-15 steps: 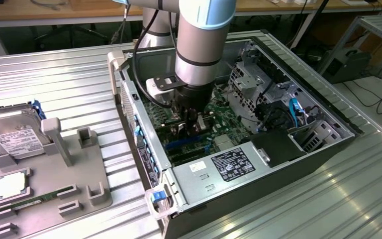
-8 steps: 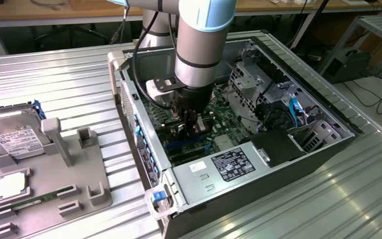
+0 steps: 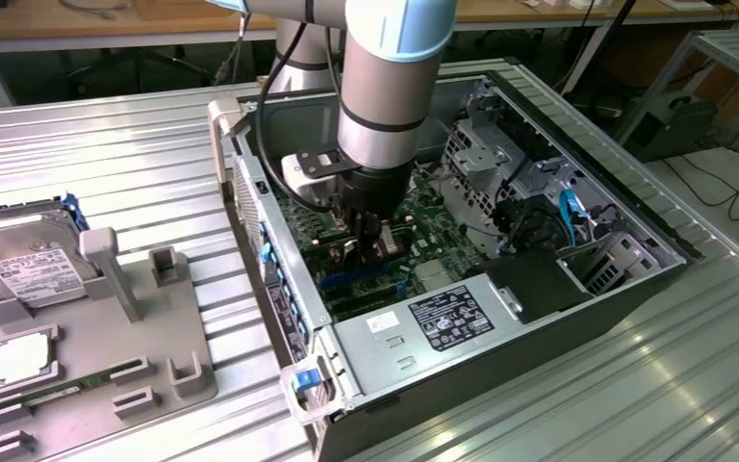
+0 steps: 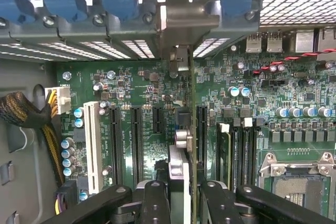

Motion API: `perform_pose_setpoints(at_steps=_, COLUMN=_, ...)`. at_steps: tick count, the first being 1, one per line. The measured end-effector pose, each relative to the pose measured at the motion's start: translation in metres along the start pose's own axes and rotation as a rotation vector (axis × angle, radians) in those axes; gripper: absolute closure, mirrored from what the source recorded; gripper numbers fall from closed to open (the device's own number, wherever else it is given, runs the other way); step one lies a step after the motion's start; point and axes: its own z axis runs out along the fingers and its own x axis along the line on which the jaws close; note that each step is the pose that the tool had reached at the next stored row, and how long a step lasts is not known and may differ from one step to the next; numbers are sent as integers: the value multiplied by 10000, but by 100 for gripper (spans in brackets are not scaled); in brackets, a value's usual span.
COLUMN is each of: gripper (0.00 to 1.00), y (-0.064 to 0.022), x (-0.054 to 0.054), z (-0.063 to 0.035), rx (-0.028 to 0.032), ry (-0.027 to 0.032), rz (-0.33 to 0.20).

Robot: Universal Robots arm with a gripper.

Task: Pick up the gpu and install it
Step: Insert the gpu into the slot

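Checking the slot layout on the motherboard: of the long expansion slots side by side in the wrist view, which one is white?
The white slot, the outermost of the row, next to the blue capacitors and yellow-and-black cable bundle. The other slots are black.

1. The gpu (image 4: 192, 145) stands on edge between my fingers, so I see it mostly as a thin greenish-brown line running away from my wrist.
2. Its silver metal bracket sits at the far end, up against the case's rear slot wall.
3. The card is upright, square to the motherboard, and lined up with a long black expansion slot.
4. In the exterior view it is down inside the open computer case, largely hidden behind my gripper (image 3: 367, 252).
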Motion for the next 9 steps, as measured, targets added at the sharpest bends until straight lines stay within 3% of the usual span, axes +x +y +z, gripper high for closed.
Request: perform_pose_setpoints(at_steps=9, gripper=72, y=0, x=9, z=9, rx=-50, ry=1, rz=20)
